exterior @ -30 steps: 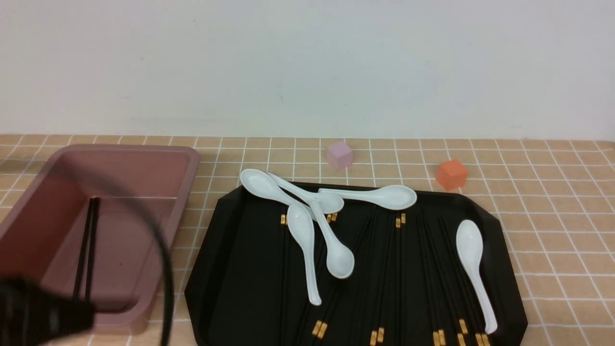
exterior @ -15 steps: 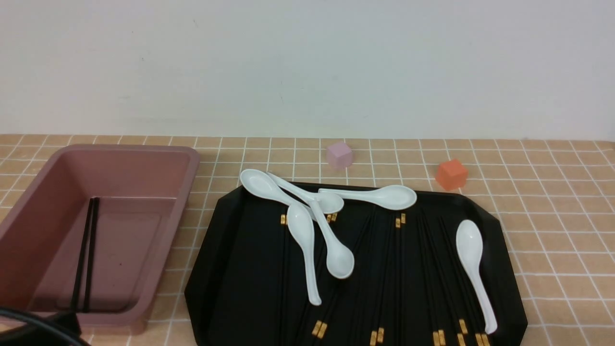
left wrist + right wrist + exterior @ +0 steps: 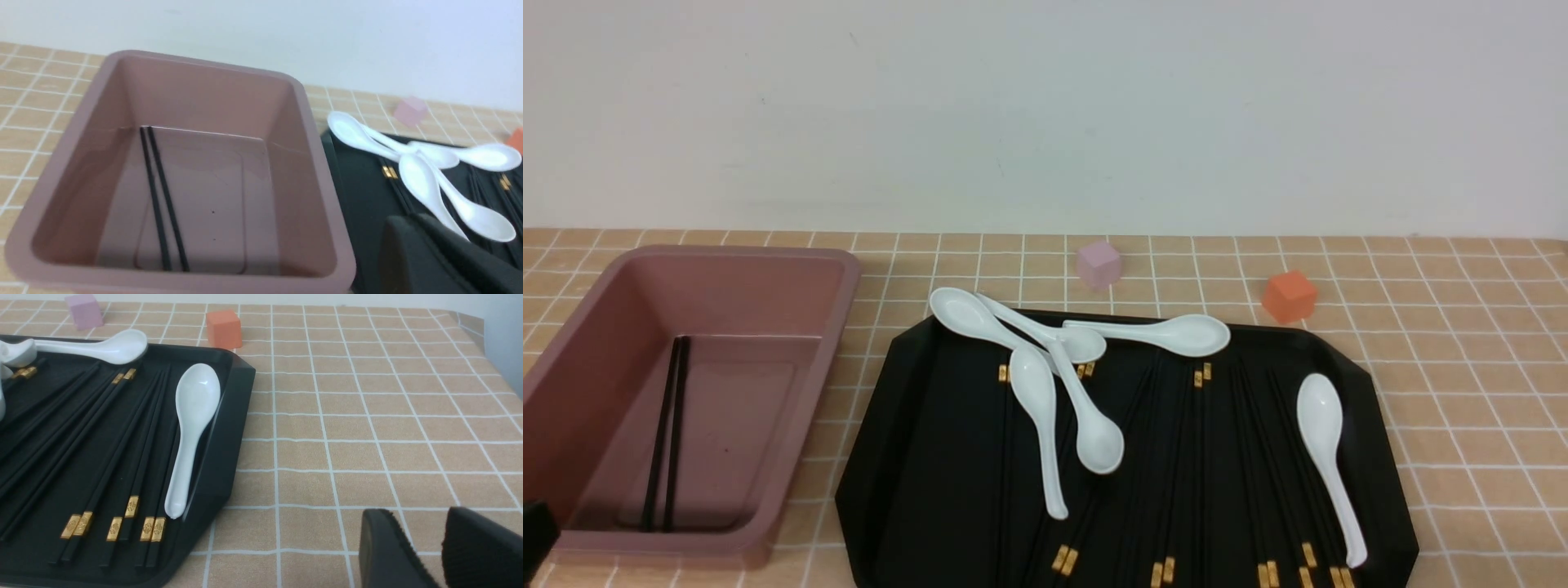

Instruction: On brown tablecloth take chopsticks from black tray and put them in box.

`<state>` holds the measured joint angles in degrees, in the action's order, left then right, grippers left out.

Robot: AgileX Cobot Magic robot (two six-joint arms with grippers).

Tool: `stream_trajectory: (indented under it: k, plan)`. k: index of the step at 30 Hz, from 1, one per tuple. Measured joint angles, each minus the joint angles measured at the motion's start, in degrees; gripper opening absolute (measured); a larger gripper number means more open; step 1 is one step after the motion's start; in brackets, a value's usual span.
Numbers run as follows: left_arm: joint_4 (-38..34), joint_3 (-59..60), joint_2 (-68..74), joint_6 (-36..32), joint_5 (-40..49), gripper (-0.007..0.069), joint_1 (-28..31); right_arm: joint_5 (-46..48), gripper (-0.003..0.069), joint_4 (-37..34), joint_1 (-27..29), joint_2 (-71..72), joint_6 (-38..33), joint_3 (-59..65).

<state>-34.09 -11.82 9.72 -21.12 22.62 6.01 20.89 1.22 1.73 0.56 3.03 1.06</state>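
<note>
Two chopsticks (image 3: 662,433) lie side by side on the floor of the pink-brown box (image 3: 845,269) at the left; they show as thin black chopsticks (image 3: 161,208) inside the box (image 3: 310,122) in the left wrist view. Several more gold-banded chopsticks (image 3: 1176,457) lie on the black tray (image 3: 907,425), some under white spoons. My left gripper (image 3: 408,222) is shut and empty, near the box's front left corner, away from the tray. My right gripper (image 3: 421,522) stands open over bare tablecloth (image 3: 367,416), to the right of the tray (image 3: 229,428) and its chopsticks (image 3: 102,428).
Several white spoons lie on the tray, a cluster (image 3: 1045,408) at its left middle and one (image 3: 1327,441) at its right. A lilac cube (image 3: 1099,263) and an orange cube (image 3: 1289,296) stand on the cloth behind the tray. A wall closes the back.
My left arm and its cable have drawn back out of the front view toward the lower left; only a small black bit remains at the corner. Chopsticks, spoons and box have not moved.
</note>
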Motion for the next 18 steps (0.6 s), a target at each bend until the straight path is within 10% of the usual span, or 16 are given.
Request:
stream_trajectory:
  k: [10,18]
  plan:
    - [32.6,10.8,-9.7,37.6,-3.3,-0.0013,-12.3,0.0,0.0240,0.0,0.0,0.0,0.0,0.0]
    - [37.4,13.3,-10.4,44.9,-2.8,-0.0013,-14.3,0.0,0.0240,0.0,0.0,0.0,0.0,0.0]
